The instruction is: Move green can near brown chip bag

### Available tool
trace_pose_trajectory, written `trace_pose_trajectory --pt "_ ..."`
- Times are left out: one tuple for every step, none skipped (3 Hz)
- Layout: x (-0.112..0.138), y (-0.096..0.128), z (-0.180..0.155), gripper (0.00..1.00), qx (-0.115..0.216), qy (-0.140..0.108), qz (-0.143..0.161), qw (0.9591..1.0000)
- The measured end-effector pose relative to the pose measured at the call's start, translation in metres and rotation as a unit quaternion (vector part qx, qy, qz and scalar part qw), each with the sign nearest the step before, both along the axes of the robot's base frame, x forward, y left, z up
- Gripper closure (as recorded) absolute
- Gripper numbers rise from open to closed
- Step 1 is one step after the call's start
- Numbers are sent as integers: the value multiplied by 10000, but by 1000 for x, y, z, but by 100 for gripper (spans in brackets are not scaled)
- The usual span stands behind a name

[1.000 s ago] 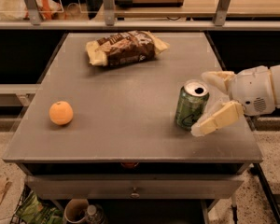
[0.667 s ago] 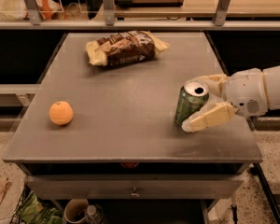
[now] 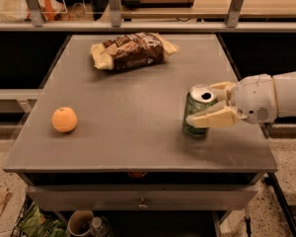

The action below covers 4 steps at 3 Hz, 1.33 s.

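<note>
As gripper [image 3: 204,105] clasps green can [image 3: 196,102] near table [image 3: 138,112] edge, brown chip bag [image 3: 132,50] distant.

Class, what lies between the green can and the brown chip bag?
Only bare tabletop, seen in the camera view, from brown chip bag to green can, which the gripper clasps.

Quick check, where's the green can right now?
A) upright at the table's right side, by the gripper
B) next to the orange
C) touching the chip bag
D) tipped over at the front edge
A: the green can stands upright on the right part of the table with the gripper right at it, well apart from the chip bag at the back and the orange on the left.
</note>
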<state>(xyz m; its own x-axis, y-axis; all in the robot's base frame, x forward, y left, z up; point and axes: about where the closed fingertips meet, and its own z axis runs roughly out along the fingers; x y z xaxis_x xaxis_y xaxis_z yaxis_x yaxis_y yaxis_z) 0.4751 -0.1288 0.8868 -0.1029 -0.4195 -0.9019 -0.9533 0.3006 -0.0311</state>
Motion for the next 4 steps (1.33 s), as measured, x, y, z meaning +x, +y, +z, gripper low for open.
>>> trace_pose_trajectory --pt "29 18 16 87 236 -185 -48 9995" --pt "82 31 28 100 265 -441 -250 9984" --pt "144 43 36 100 78 -681 -533 9962" --pt "200 48 36 100 -180 -792 -862 9930"
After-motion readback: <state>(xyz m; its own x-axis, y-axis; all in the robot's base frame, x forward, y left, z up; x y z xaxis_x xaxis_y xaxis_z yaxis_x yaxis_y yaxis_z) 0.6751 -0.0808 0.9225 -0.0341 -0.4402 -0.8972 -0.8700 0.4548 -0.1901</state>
